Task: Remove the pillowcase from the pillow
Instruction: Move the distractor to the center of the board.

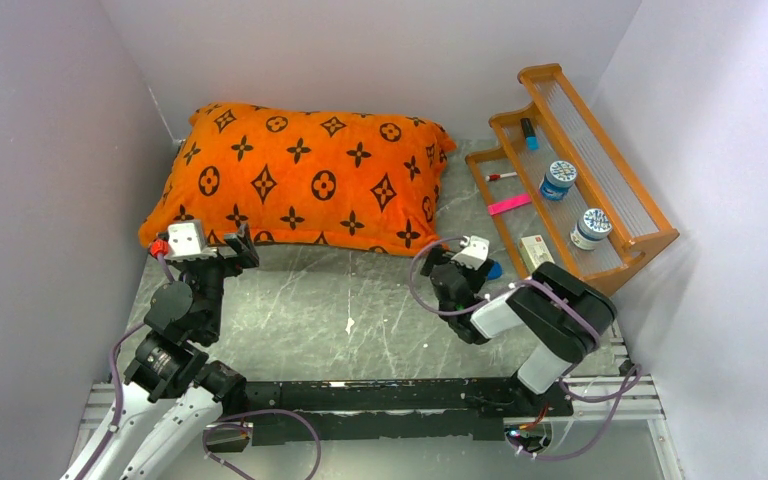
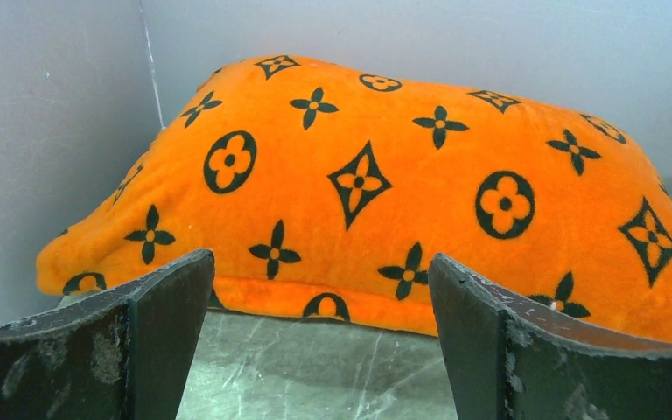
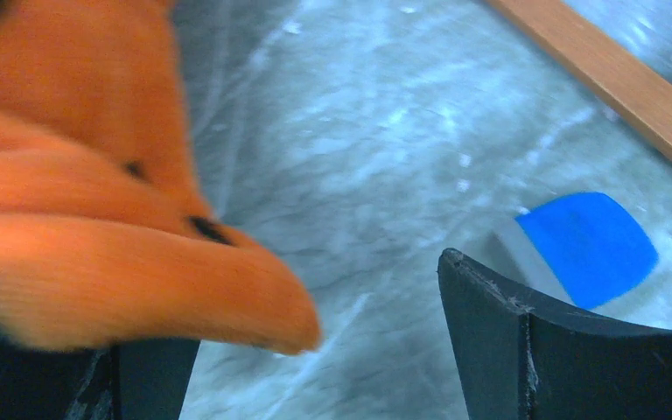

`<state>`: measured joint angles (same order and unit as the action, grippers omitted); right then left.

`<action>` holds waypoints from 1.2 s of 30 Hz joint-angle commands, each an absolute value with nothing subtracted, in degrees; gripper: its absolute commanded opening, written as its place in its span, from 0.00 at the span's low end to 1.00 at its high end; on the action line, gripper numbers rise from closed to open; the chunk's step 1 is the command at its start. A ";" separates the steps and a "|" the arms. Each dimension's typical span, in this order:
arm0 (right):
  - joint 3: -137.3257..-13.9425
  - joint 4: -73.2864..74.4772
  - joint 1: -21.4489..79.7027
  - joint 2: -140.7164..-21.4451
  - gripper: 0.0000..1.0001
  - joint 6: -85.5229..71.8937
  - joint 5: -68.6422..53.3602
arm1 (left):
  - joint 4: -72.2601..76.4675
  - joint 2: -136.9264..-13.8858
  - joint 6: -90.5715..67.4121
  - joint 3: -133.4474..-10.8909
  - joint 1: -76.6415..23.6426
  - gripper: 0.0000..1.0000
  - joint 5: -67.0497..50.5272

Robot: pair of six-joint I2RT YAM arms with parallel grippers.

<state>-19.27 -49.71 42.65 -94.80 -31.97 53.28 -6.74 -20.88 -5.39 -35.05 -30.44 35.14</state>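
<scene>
Flanking the pillowcase point(image 1: 305, 180), which sits at 11 o'clock on the surface point(image 1: 360, 305) hiding the pillow, left hand point(image 1: 222, 248) and right hand point(image 1: 447, 262) gape apart at its 7 and 5 o'clock corners, likely readying to pinch fabric

Bright, even light fills the scene, with a soft shadow under the pillowcase point(image 1: 300, 180). The right wrist view is smeared and out of focus. The left wrist view is crisp.

- Pillowcase point(image 1: 305, 180), stuffed full, lies far left on the table point(image 1: 360, 310).
- Left gripper point(image 1: 212, 243) at its near-left edge, jaws spread.
- Right gripper point(image 1: 447, 258) beside its near-right corner.
- Wooden rack point(image 1: 650, 235) at right.
</scene>
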 commanded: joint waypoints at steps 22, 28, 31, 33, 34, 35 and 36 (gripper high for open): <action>-46.53 -66.49 56.75 -120.72 1.00 -6.81 21.46 | -5.39 -18.86 -4.81 -36.29 -30.23 0.97 34.57; -43.59 -65.95 51.53 -121.73 1.00 -10.90 25.82 | -5.37 -18.65 -4.83 -36.21 -30.23 0.97 34.21; -40.69 -64.73 47.43 -119.86 1.00 -15.39 26.07 | -5.34 -18.76 -4.83 -36.21 -30.21 0.97 34.13; -38.88 -64.22 45.37 -118.05 1.00 -16.92 27.52 | -5.39 -18.76 -4.83 -36.21 -30.23 0.97 34.11; -38.08 -63.95 44.46 -117.30 1.00 -17.42 28.66 | -5.40 -18.80 -4.81 -36.21 -30.23 0.97 34.10; -37.19 -63.78 43.68 -116.60 1.00 -17.93 29.61 | -5.37 -18.88 -4.81 -36.21 -30.23 0.97 34.15; -36.34 -63.51 42.74 -115.89 1.00 -18.64 30.61 | -5.36 -18.94 -4.83 -36.25 -30.22 0.97 34.12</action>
<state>-39.94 -66.19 47.03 -118.89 -12.64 23.99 -6.76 -19.22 -5.32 -35.05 -30.44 34.46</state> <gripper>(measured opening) 0.994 0.970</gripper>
